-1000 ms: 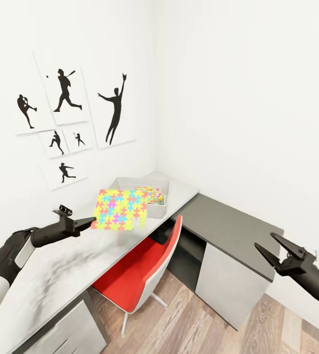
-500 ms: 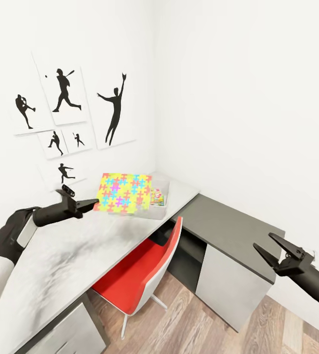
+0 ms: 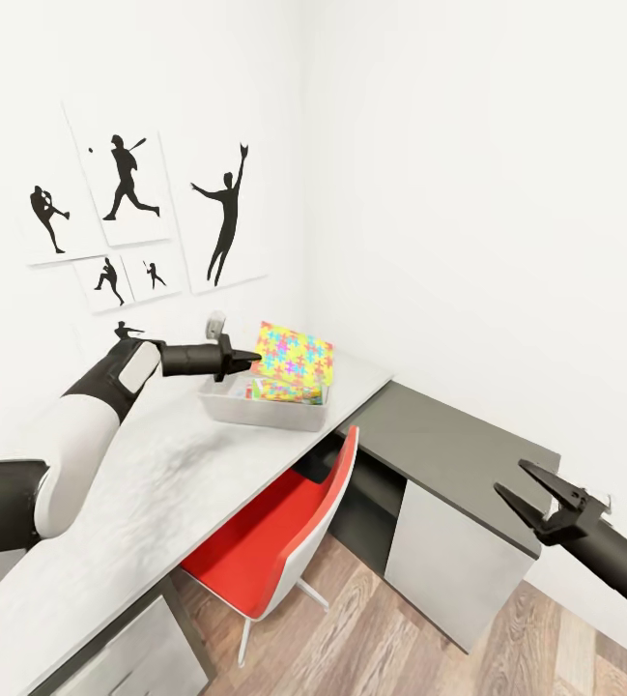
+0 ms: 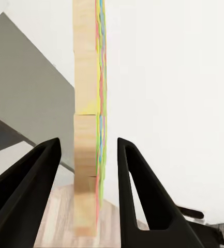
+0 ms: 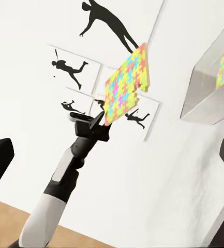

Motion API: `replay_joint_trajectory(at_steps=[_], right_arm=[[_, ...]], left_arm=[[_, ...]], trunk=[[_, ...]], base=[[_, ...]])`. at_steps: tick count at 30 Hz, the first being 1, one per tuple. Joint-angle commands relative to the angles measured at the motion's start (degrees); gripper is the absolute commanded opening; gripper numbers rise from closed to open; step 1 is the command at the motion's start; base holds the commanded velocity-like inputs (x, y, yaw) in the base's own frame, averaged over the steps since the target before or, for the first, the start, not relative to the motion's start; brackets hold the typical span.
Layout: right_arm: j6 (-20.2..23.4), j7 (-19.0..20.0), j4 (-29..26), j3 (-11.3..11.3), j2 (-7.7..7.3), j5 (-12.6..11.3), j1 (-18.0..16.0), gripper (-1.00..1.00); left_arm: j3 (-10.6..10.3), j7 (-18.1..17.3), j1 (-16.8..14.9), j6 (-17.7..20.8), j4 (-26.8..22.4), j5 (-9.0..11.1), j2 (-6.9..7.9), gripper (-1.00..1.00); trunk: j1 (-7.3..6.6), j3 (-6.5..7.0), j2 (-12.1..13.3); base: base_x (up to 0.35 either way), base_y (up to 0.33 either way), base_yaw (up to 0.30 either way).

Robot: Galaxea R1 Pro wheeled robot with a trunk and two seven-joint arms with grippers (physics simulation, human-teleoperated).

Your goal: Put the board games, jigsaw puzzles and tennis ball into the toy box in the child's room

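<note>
The left gripper (image 3: 247, 362) is clamped on one edge of a jigsaw puzzle (image 3: 294, 354), holding it tilted over the toy box (image 3: 255, 412) on the counter (image 3: 139, 503), apparently for dropping in. The right gripper (image 3: 526, 489) hangs spread apart, well away from the toy box.

Puzzle (image 4: 86, 119): pale wood backing, matt. Toy box (image 3: 255, 410): smooth grey plastic. Floor (image 3: 400, 638): wood plank.

A multicoloured puzzle (image 3: 294, 354) hangs tilted above the grey toy box (image 3: 255, 410), pinched at its edge by the left gripper (image 3: 247, 361). Colourful toys lie inside the box, which sits on the pale table (image 3: 158, 493).
</note>
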Motion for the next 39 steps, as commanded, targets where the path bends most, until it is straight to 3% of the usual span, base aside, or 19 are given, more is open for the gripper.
replay_joint_trajectory(at_steps=[1,3,5,6,7,9,11,14,17,23,39], right_arm=[[0.25,-0.87,-0.02,0.81,0.07,0.34,-0.06,1.0],[0.02,-4.19,-0.02,2.73,-0.31,0.33,-0.62,1.0],[-0.47,-14.39,-0.02,5.6,-0.58,-0.11,-7.68,1.0],[-0.49,-16.83,0.03,6.38,-0.55,-0.2,-9.77,1.0],[-0.58,-24.28,0.68,9.82,-0.37,-0.5,-15.98,1.0],[-0.69,-32.81,3.45,15.13,0.12,-2.04,-23.61,1.0],[-0.74,-38.5,6.61,19.13,1.14,-4.93,-30.75,1.0],[-0.77,-44.44,10.9,21.87,2.9,-7.8,-37.18,1.0],[-0.63,-47.32,12.29,22.45,3.42,-8.87,-38.86,1.0],[-0.44,-47.95,11.16,22.55,3.59,-9.14,-38.47,1.0],[-0.6,-48.05,9.35,22.67,3.7,-9.07,-38.19,1.0]], left_arm=[[-0.13,-0.08,-0.08,0.1,0.08,0.0,0.02,-1.0],[-0.11,0.23,-0.1,0.04,0.14,-0.02,0.03,-1.0],[0.25,0.76,-0.11,-0.12,0.28,-0.05,0.11,-1.0],[0.47,0.83,-0.11,-0.16,0.3,-0.07,0.12,-1.0],[1.01,0.95,-0.11,-0.21,0.34,-0.1,0.17,-1.0],[2.4,1.07,-0.12,-0.22,0.42,-0.16,0.3,-1.0],[2.96,1.09,-0.12,-0.24,0.41,-0.17,0.43,-1.0],[3.73,0.51,-0.12,-0.42,0.37,-0.05,1.7,-1.0],[4.46,0.73,-0.02,-0.54,0.47,-0.18,2.55,-1.0],[4.63,0.88,0.3,-1.21,0.86,-0.17,3.7,-1.0],[4.54,1.01,1.33,-2.13,0.96,-0.23,3.64,-1.0]], trunk=[[0.04,-0.13,-0.13],[0.04,-0.13,-0.13],[0.04,-0.13,-0.13],[0.04,-0.13,-0.13],[0.04,-0.13,-0.13],[0.04,-0.13,-0.13],[0.04,-0.13,-0.13],[0.04,-0.13,-0.13],[0.04,-0.13,-0.13],[0.04,-0.13,-0.13],[0.04,-0.13,-0.13]], base=[[0.0,0.0,0.0],[0.0,0.0,0.0],[0.0,0.0,0.0],[0.0,0.0,0.0],[0.0,0.0,0.0],[0.0,0.0,0.0],[0.0,0.0,0.0],[0.0,0.0,0.0],[0.007,0.0,0.0],[0.131,0.03,0.0],[0.151,0.016,0.0]])
